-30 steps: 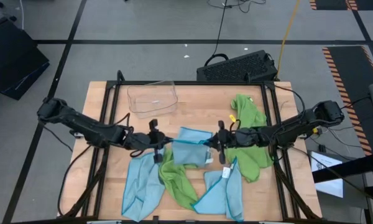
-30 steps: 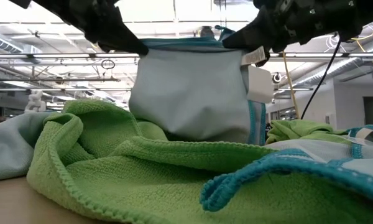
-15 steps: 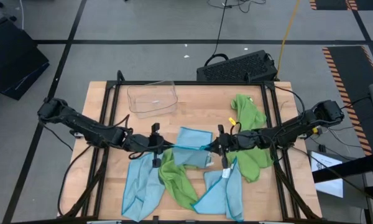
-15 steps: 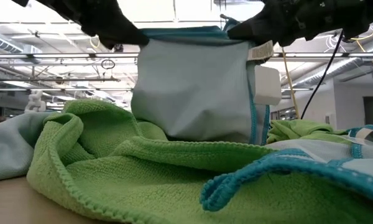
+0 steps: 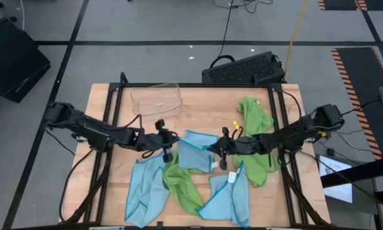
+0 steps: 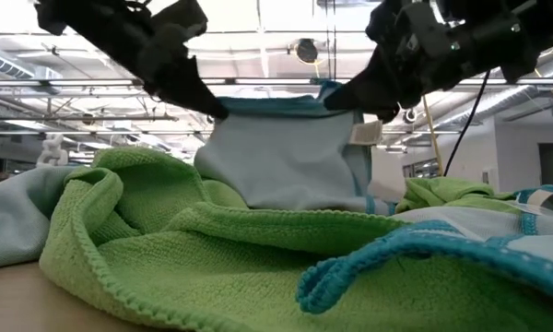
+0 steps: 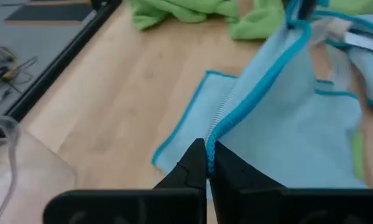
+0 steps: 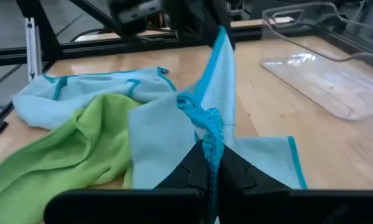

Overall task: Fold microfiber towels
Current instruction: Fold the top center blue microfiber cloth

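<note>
A light blue microfiber towel [image 5: 195, 152] hangs between my two grippers at mid-table; its lower part [image 7: 193, 112] lies on the wood. My left gripper [image 5: 168, 142] is shut on one end of its upper teal edge, and my right gripper [image 5: 217, 148] is shut on the other end. In the low view the held towel [image 6: 290, 157] stands behind a lime green towel [image 6: 166, 249]. Nearer the front edge lie a light blue towel [image 5: 143, 191], a green one [image 5: 182, 188] and another light blue one [image 5: 228, 198]. One more green towel [image 5: 255, 137] lies at the right. My left gripper pinches the towel's teal hemmed edge [image 7: 219, 127] between its two fingers at a top corner. It comes from the table's left, slanting downward. The cloth hangs below the hold. My right gripper pinches the bunched teal edge [image 8: 205, 121] at the opposite top corner between its two fingers, reaching nearly level from the table's right. The upper edge [image 6: 276, 100] runs between both holds with a slight sag, and the towel's lower part rests on the table.
A clear plastic tray [image 5: 156, 100] stands at the far left of the table. A black frame rail [image 5: 198, 85] runs along the far edge. Bare wood [image 5: 204, 112] lies between the held towel and that rail.
Both grippers have sunk toward the table and drawn a little closer together, still shut on the towel's upper corners. The towel's top edge has come down with them, so it hangs shorter and more of it lies on the wood.
</note>
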